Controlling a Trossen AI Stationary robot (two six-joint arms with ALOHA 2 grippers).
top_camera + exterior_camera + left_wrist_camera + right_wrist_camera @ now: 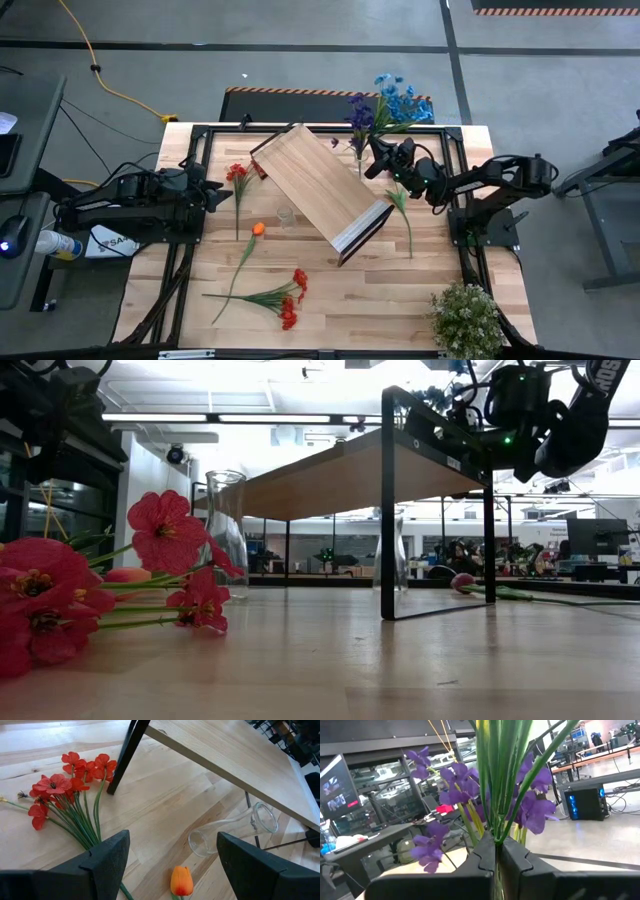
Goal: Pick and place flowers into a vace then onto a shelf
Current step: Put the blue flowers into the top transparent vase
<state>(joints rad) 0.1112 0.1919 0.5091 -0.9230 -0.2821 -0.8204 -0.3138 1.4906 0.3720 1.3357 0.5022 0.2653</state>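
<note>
Blue flowers point(470, 795) pinched in right fingers point(485, 855) at the far edge; left fingers point(110, 855) wide.

Some lettering on the white box and on the right arm.

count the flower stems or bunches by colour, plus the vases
red bunches: 2
orange tulip: 1
maroon bud stem: 1
purple bunch, in vase: 1
blue bunch: 1
clear vases: 2
total: 8
</note>
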